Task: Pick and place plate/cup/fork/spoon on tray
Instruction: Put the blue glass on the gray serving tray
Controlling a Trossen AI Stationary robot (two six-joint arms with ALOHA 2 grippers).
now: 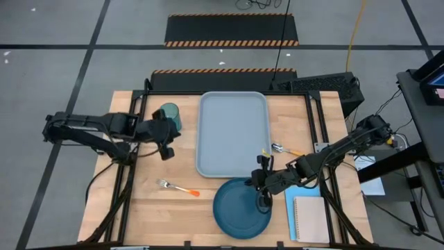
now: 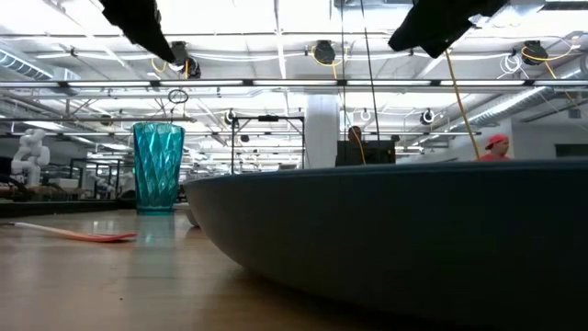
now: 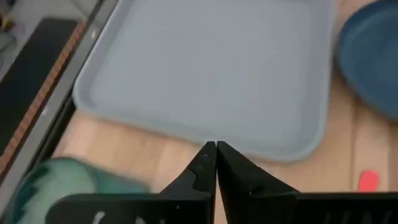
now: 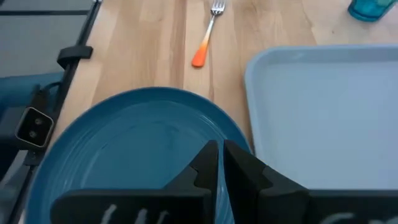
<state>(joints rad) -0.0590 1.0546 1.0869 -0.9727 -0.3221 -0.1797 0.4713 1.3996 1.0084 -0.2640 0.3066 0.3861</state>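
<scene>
The right claw (image 1: pixel 264 198) hung over the plate (image 1: pixel 239 208), fingers pressed together, gripping nothing. The left claw (image 1: pixel 167 142), likewise closed and empty, sat beside the cup (image 1: pixel 169 114). The tray (image 1: pixel 232 132) lay bare mid-desk; the fork (image 1: pixel 177 187) and the spoon (image 1: pixel 286 149) rested on the desk (image 1: pixel 173 215).

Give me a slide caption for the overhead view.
Empty tray centre; right gripper over the plate; left gripper beside the cup.
</scene>
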